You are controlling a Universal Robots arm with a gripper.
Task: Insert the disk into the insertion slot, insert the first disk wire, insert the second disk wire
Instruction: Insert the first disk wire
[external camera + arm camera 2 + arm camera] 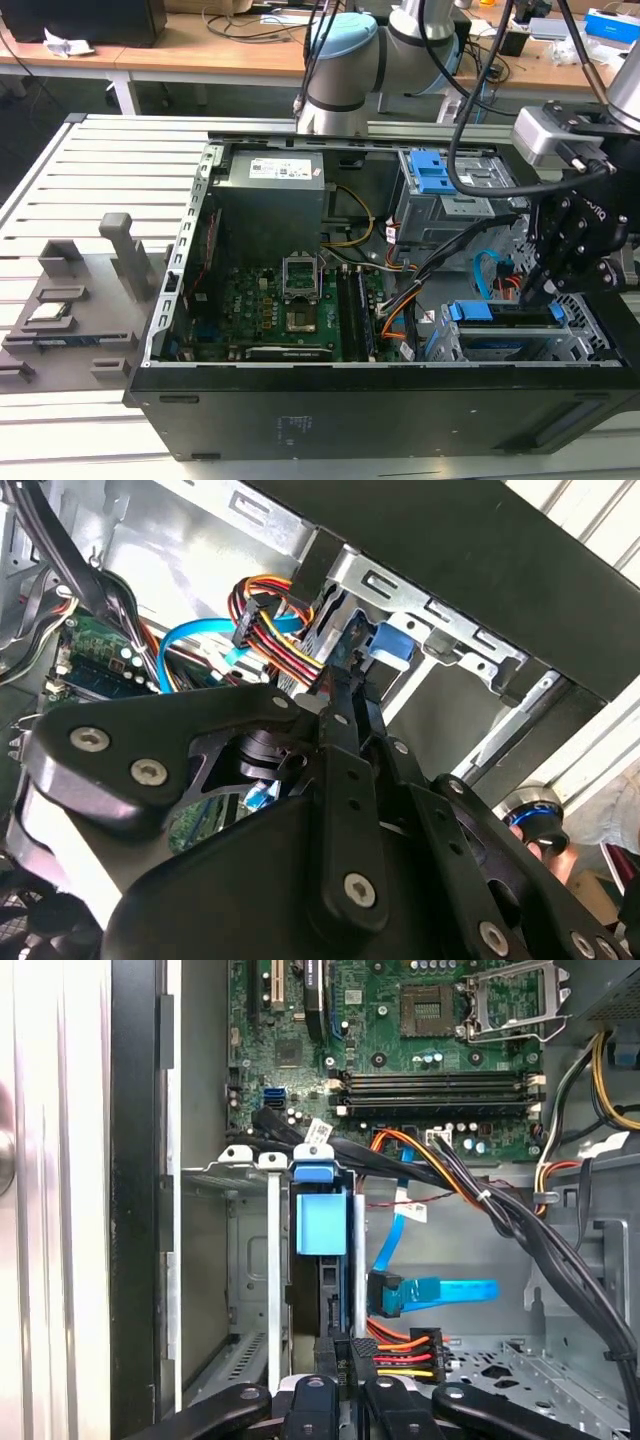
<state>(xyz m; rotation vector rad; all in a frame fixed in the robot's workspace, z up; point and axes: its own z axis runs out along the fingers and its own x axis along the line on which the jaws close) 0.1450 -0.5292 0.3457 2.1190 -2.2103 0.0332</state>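
Pincer [350,1352], narrow with any hold hidden, just short of disk [322,1222] seated in slot [250,1260] ahead, where a skewed push could snag wires [400,1352] lying beside its tips.

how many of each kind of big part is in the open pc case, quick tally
drive cages: 2 (grey cage, insertion slot)
disk: 1
power supply: 1
motherboard: 1
total: 5
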